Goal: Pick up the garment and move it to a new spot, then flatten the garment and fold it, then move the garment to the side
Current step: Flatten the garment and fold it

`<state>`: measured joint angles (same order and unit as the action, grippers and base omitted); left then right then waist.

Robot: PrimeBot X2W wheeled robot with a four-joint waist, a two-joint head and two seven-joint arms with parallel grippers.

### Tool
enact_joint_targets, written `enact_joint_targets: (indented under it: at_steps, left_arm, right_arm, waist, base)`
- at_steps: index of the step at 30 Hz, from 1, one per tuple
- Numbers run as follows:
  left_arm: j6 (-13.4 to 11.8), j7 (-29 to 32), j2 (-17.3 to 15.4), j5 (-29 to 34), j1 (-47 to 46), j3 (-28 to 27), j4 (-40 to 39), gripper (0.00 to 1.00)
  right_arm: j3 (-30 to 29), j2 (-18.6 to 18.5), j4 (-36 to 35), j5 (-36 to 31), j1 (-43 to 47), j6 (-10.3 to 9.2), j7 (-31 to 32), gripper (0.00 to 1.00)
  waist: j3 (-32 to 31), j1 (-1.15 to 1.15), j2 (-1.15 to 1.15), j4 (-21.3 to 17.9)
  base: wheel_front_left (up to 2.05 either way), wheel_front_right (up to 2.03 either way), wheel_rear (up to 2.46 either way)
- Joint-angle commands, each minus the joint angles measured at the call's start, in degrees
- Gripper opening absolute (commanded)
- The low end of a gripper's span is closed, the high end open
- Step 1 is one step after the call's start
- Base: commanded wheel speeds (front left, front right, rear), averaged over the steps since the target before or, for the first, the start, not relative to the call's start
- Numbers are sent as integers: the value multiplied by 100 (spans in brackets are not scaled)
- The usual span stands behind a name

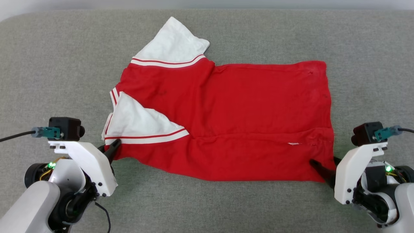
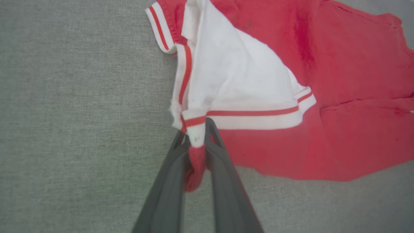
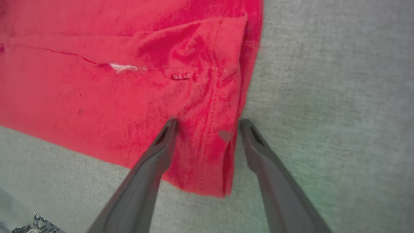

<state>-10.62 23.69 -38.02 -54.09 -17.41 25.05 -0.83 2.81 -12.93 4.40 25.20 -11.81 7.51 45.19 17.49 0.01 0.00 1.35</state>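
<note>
On the garment (image 1: 245, 106), small white tag (image 1: 293, 143)

The thin red short-sleeved T-shirt (image 1: 245, 106) with white sleeves and red-and-white striped trim lies spread sideways on the grey fabric surface (image 1: 48, 64), neckline left, hem right. Its near long edge is folded over. The near sleeve lies on the red body; the far sleeve sticks outward.

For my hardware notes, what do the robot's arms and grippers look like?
The left gripper and right gripper each have two long dark fingers on a white angular bracket, topped by a black block with a teal connector and black cable. Forearms are pale grey; green lights near the wrists.
</note>
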Motion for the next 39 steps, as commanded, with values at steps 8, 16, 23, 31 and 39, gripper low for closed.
enact_joint_targets:
  at_steps: [8, 16, 23, 31, 39]
  left_arm:
    - [-95, -51, -4, 40, 88, 7, -86, 0]
    - [-187, -257, 40, 54, 341, -9, -87, 0]
    - [-381, -335, -46, -6, 951, 6, -225, 0]
    - [-684, -272, -166, -196, 1799, -20, -499, 0]
    - [-434, -393, 248, -501, 1777, 46, 27, 100]
  right_arm:
    - [399, 78, 615, 237, -115, 3, 35, 0]
    - [467, -212, 369, 354, -208, -4, -166, 0]
    - [550, -324, 227, 460, 173, -4, -135, 0]
    - [446, -389, 27, 555, 807, -4, 24, 0]
    - [302, -207, 3, 423, 1285, -4, -441, 100]
  waist:
    - [-11, -1, 0, 38]
    - [-514, -1, 0, -24]
    - [-1209, -1, 0, -99]
    - [-1626, -1, 0, -143]
    - [-1495, -1, 0, -203]
  base:
    - [0, 0, 0]
    - [0, 0, 0]
    - [0, 0, 0]
    - [0, 0, 0]
    - [0, 0, 0]
